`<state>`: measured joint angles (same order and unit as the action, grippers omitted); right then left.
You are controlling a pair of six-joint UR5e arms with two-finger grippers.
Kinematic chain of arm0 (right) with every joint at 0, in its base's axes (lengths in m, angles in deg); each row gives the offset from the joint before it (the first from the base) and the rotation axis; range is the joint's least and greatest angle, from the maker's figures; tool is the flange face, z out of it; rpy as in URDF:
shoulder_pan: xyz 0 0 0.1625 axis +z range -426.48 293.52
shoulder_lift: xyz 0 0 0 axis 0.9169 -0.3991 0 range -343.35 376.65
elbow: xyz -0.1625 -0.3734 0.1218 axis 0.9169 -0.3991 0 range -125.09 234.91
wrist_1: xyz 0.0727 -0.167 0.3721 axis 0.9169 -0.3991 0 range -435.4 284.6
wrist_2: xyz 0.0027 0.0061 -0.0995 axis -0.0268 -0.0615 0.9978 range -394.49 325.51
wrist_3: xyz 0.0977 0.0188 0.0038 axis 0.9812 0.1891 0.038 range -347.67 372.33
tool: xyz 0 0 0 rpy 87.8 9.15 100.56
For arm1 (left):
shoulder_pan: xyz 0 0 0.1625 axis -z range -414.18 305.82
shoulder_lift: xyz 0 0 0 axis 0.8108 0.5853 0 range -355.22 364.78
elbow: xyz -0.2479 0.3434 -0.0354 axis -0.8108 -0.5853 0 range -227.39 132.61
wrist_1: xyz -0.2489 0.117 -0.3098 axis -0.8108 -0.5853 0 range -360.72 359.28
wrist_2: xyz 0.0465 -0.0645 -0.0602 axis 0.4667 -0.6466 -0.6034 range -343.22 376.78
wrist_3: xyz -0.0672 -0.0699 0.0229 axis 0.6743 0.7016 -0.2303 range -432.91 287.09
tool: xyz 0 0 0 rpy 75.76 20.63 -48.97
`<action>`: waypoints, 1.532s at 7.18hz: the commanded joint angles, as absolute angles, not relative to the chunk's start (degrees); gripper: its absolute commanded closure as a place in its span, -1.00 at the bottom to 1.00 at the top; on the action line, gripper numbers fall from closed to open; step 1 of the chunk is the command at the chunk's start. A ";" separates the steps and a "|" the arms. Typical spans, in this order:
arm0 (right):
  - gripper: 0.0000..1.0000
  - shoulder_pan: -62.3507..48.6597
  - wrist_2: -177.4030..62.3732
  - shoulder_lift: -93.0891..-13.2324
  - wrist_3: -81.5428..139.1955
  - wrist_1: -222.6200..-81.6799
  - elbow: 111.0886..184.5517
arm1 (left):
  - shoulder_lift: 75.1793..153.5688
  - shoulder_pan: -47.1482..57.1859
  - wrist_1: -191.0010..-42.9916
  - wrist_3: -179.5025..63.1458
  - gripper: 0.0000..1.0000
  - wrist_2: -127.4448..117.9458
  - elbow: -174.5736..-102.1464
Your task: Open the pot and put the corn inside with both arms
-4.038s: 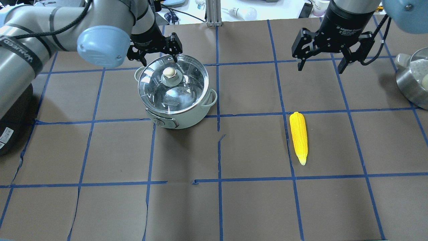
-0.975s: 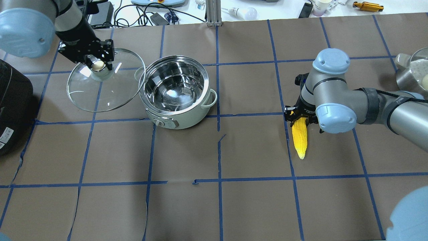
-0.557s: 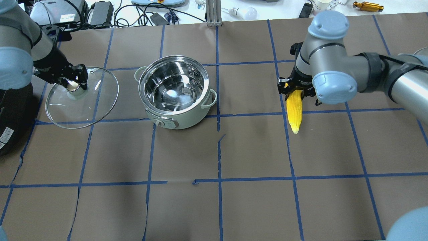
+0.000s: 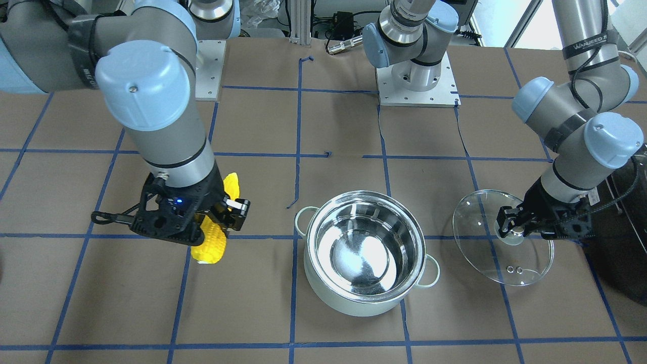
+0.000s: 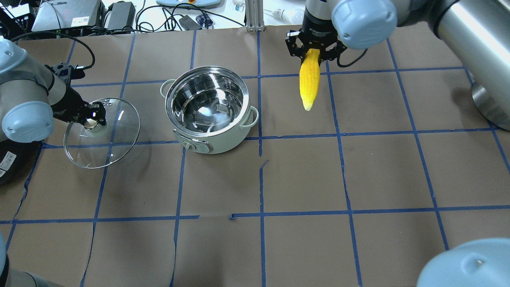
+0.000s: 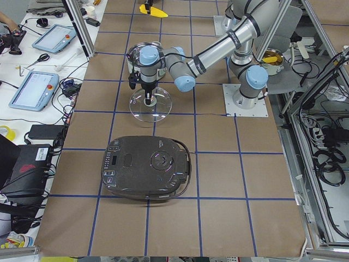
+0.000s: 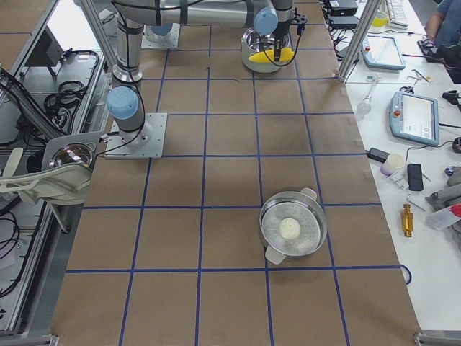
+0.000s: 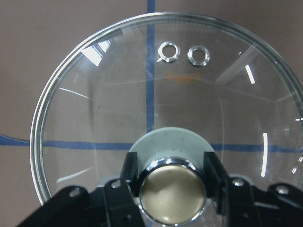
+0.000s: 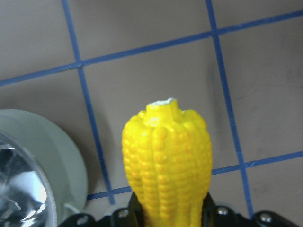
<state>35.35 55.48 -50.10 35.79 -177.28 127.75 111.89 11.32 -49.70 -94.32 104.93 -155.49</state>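
Presently, left gripper (image 5: pixel 92 120) is clamped on the lid (image 5: pixel 113 145) knob (image 8: pixel 173 191), beside the open pot (image 5: pixel 223 142). Right gripper (image 5: pixel 312 51) is closed around the corn (image 5: pixel 309 81), aloft.

Clenched: left end effector (image 5: pixel 92 119), right end effector (image 5: pixel 312 53)

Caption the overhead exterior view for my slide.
The right gripper holds the corn near the open pot; the left gripper holds the lid aside.

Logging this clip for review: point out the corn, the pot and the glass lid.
corn (image 5: pixel 309 81): overhead exterior, middle of the cob.
pot (image 5: pixel 233 141): overhead exterior, pale outer wall.
glass lid (image 5: pixel 109 139): overhead exterior, clear pane beside the knob.
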 commanded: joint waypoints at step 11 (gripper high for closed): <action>-0.70 52.26 56.91 -31.34 39.93 -181.49 113.00 | 111.32 12.79 -48.96 -91.91 -0.61 106.97 -156.20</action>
<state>52.21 56.76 -31.56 41.61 -181.37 112.11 113.41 11.82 -48.03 -93.25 107.49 -156.30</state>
